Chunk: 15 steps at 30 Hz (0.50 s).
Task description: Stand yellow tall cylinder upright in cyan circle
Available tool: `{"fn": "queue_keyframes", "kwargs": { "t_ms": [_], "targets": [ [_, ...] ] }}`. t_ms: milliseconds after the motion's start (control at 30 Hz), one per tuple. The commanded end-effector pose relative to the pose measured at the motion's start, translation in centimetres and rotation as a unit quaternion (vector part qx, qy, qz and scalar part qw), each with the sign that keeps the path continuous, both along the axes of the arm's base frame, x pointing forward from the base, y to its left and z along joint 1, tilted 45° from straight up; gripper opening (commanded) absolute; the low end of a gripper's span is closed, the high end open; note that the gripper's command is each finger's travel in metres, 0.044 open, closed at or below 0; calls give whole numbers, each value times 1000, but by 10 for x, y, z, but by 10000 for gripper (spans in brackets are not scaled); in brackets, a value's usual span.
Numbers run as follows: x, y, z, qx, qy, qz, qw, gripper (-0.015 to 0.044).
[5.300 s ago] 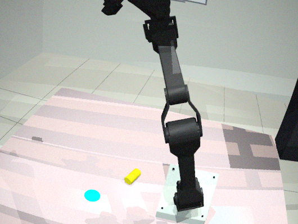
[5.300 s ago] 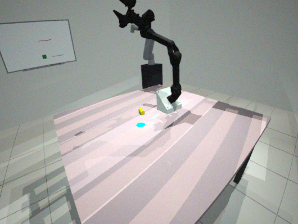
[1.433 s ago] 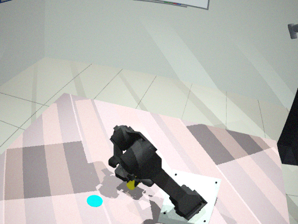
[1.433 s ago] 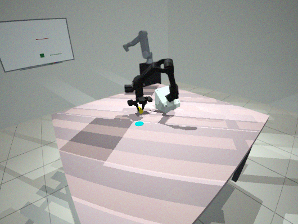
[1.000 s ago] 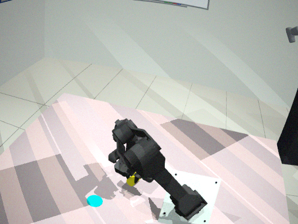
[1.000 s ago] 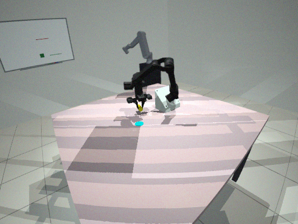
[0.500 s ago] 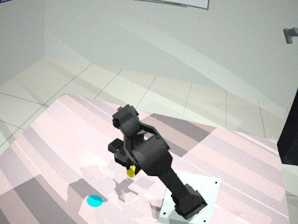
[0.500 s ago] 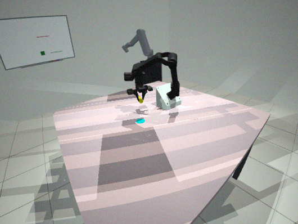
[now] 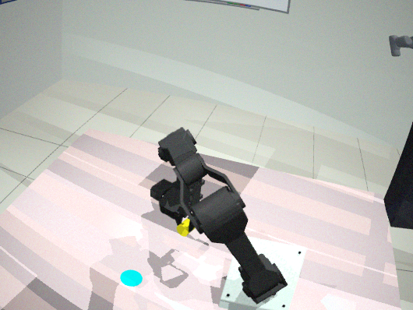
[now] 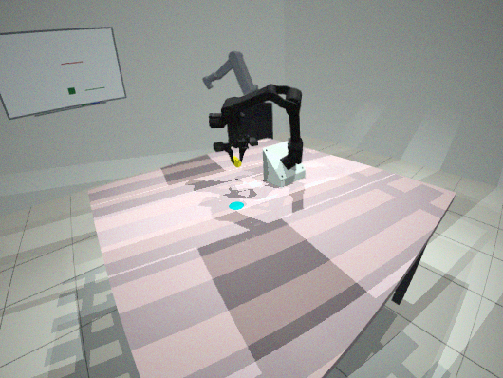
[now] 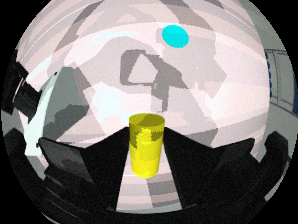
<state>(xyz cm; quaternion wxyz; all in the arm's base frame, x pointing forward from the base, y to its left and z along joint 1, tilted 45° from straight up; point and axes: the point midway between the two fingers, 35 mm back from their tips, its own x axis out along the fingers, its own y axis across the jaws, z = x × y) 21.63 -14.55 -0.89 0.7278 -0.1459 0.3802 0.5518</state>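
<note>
Pale grey walls and a tiled floor are surrounding a bench [image 9: 343, 234] [image 10: 304, 328] [image 11: 235, 100] patterned with pinkish planks, and bands of light and shadow are crossing its top. Going left to right in the top view, the cyan circle [image 9: 131, 278] [image 10: 236, 205] [image 11: 175, 36] is coming first, lying flat and well apart from the cylinder, with nothing standing on it.

Next, the yellow tall cylinder [image 9: 184, 228] [image 10: 237, 161] [image 11: 145, 150] is hanging above the bench, tilted rather than upright, one round end facing outward. Around it the gripper [image 9: 186, 225] [image 10: 237, 159] [image 11: 147, 131] is closing narrowly, a finger on either side, so it is holding the cylinder by its curved wall. Farther right, the black arm is bending back to its pale mounting block [image 9: 290, 269] [image 10: 272, 173] [image 11: 50, 112].

As for handling, the cylinder is looking stiff and fairly light, probably plastic or painted wood, and not especially fragile. Its smooth, rounded side is likely offering little friction, so it could be rolling or pivoting between the fingers if the squeeze slackens. Holding it across the sides, nearer the end that will be uppermost, is seeming wisest: that is leaving the lower end free to meet the circle squarely. Turning it upright while carrying it over, then lowering gently, is what the task is calling for now.
</note>
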Motion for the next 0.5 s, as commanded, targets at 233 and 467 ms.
{"fn": "queue_keyframes", "kwargs": {
  "t_ms": [233, 467],
  "targets": [
    [12, 0, 10, 3, 53, -53, 997, 105],
    [21, 2, 17, 7, 93, -96, 991, 105]
  ]
}}
